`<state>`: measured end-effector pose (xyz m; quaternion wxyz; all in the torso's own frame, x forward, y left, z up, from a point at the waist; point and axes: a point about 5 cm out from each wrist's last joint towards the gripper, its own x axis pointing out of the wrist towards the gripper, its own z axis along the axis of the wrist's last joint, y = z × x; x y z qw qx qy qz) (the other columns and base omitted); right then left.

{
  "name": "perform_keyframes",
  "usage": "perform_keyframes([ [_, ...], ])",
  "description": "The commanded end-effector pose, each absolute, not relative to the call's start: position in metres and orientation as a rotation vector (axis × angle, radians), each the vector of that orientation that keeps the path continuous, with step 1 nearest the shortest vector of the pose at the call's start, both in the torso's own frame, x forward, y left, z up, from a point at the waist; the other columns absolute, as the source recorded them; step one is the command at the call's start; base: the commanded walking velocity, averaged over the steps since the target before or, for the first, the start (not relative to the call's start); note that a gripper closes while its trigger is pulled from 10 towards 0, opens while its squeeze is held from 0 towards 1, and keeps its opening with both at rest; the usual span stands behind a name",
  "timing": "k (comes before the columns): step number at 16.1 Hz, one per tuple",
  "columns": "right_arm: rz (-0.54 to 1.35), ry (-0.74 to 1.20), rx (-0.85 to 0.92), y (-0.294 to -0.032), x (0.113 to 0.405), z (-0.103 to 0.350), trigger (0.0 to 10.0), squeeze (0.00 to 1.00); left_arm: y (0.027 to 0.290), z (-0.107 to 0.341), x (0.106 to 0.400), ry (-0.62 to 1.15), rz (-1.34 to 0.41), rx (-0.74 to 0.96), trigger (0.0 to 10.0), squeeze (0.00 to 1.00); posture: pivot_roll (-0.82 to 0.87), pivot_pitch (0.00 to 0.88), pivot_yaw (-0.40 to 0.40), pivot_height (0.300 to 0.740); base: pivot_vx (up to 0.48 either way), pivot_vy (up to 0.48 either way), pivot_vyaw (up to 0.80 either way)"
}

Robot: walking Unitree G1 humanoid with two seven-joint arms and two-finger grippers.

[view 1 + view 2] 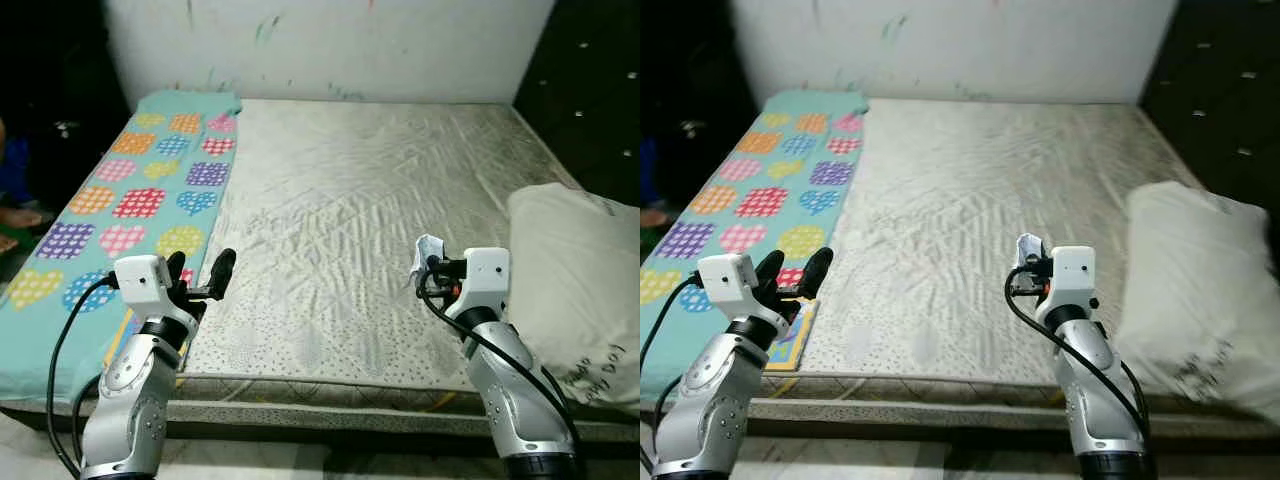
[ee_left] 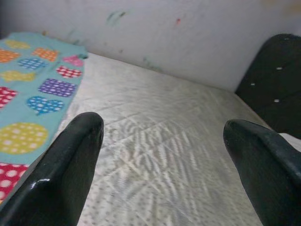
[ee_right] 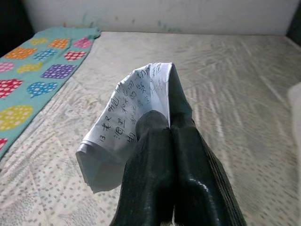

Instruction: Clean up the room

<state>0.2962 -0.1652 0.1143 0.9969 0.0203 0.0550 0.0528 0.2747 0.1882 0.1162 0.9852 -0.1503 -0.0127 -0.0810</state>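
A crumpled white paper (image 3: 129, 127) with handwriting is pinched in my right gripper (image 1: 430, 262), which is shut on it and held above the front of the bare mattress (image 1: 380, 190). The same paper (image 1: 1026, 247) pokes up from the fingers. My left gripper (image 1: 200, 272) is open with nothing between its fingers (image 2: 70, 160), hovering over the mattress's front left part, at the edge of the teal blanket (image 1: 140, 190) with coloured hearts.
A cream pillow (image 1: 580, 290) lies on the mattress's front right corner. A white wall (image 1: 330, 45) runs behind the bed, and a dark headboard panel (image 1: 600, 90) stands on the right. A flat colourful book-like item (image 1: 790, 340) lies under the left arm.
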Motion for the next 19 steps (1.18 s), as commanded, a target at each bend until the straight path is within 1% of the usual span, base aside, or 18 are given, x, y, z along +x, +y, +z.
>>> perform_keyframes([
  [1,0.101,0.101,0.035,-0.1682,0.2967,0.1160,10.0,0.00,0.1892,0.1179,0.2759,-0.030,-0.162,-0.296,10.0,0.00,-0.07,0.015,0.004,0.740,0.382,0.000,0.00],
  [5,0.099,0.099,0.031,-0.1696,0.2974,0.1163,10.0,0.00,0.1895,0.1162,0.2770,-0.017,-0.155,-0.296,10.0,0.00,-0.07,0.016,0.006,0.740,0.336,0.000,0.00],
  [9,0.096,0.101,0.031,-0.1708,0.2969,0.1149,10.0,0.00,0.1925,0.1141,0.2776,-0.006,-0.124,-0.313,10.0,0.00,-0.07,0.016,0.007,0.740,0.000,0.000,0.00],
  [19,0.109,0.101,0.018,-0.1710,0.2974,0.1146,10.0,0.00,0.1912,0.1131,0.2780,-0.005,-0.128,-0.322,10.0,0.00,-0.07,0.007,0.005,0.740,0.000,0.461,0.00],
])
